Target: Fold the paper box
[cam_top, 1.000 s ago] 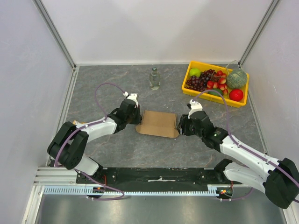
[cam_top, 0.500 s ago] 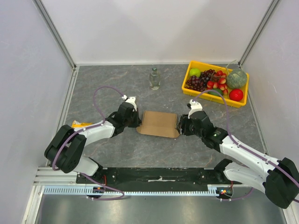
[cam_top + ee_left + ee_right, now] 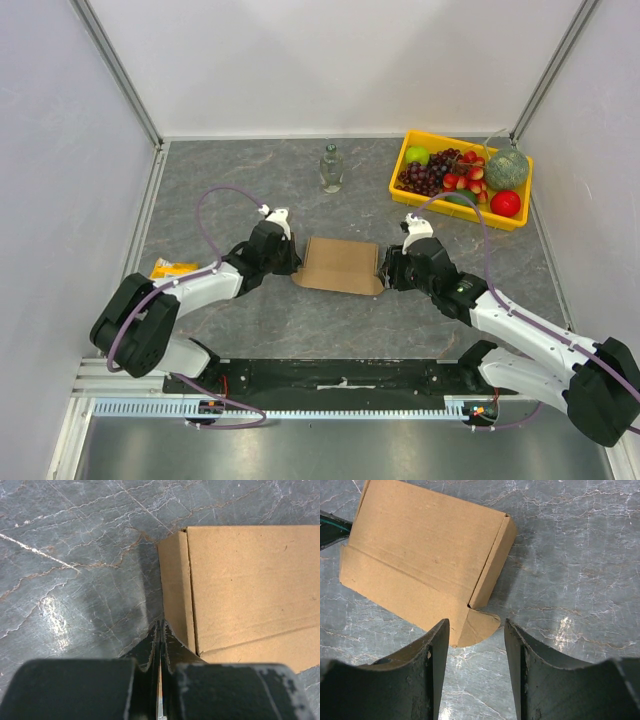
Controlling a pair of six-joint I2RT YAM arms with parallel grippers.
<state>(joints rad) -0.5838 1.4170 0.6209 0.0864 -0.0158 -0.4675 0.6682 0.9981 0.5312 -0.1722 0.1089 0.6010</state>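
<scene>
Sitting on the grey surface [image 3: 220,180], the brown cardboard box [image 3: 340,263] is flanked by the closed left gripper [image 3: 292,262] and the open right gripper [image 3: 383,270]; glass bottle [image 3: 331,168], yellow fruit tray [image 3: 398,170] behind.

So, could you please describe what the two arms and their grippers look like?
Both the left arm and the right arm have white links between bulky black joints, and each trails a looping purple cable. The left gripper and the right gripper have dark, matte fingers. The right gripper's are broad and curved, with scuffed edges.
</scene>
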